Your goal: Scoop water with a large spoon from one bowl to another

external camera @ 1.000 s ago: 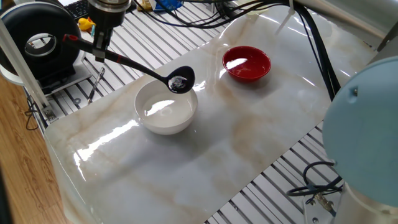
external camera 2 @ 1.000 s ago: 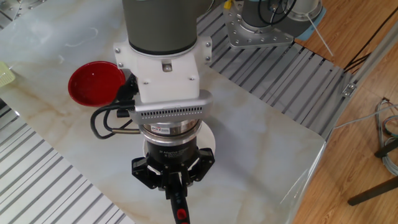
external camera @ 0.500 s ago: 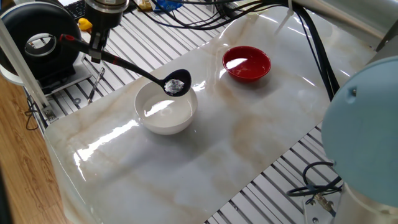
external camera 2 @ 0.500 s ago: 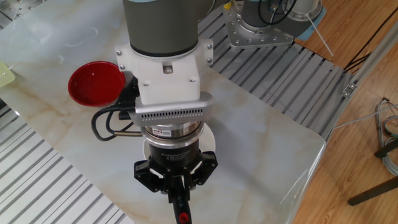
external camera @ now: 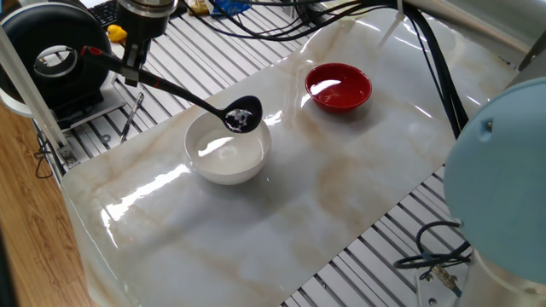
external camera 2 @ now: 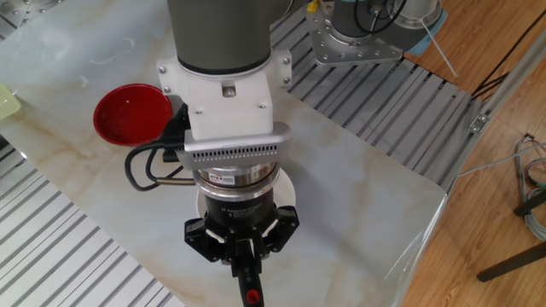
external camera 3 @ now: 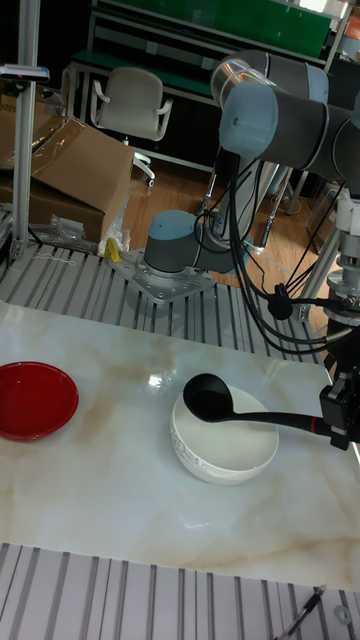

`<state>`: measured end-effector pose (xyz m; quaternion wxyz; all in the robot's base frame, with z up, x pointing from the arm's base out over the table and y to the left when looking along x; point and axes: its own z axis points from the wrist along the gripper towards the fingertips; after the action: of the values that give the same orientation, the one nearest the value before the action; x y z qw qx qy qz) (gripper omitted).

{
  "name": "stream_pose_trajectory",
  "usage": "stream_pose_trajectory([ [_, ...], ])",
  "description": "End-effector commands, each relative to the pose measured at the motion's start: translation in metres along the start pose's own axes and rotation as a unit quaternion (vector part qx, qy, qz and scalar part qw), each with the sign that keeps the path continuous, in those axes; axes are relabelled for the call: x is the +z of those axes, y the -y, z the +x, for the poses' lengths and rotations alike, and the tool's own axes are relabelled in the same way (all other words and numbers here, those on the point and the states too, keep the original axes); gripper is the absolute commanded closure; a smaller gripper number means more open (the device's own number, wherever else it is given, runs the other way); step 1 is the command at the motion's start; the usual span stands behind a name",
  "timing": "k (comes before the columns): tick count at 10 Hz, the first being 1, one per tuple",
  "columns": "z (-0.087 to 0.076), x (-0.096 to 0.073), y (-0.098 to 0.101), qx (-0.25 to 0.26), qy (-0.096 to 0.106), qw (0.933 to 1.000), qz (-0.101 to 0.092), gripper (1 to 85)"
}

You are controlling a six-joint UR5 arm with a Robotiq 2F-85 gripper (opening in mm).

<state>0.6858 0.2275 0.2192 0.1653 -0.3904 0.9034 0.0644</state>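
Gripper [external camera 2: 245, 258] clamped tight on the red-tipped end of the ladle [external camera: 242, 117] handle, fingers pressed against it from both sides. Scoop held level over the far rim of the white bowl [external camera: 227, 150], a glint of water [external camera: 241, 116] in it. Red bowl [external camera: 339, 87] well apart on the marble table [external camera: 341, 179].

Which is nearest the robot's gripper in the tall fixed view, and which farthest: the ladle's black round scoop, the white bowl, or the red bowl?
1. Large white round bowl, just left of the gripper.
2. Black ladle's round scoop, above the bowl's far-left rim; close to call with the bowl.
3. Small glossy red round bowl, far left.
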Motion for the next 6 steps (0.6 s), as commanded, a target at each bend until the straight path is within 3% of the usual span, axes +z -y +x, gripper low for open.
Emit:
stream_pose_trajectory([
  [1, 0.0034, -0.0043, -0.0004, 0.002, -0.001, 1.0, -0.002, 84.3],
  [6, 0.005, -0.0021, 0.002, 0.002, -0.001, 1.0, 0.0, 84.3],
])
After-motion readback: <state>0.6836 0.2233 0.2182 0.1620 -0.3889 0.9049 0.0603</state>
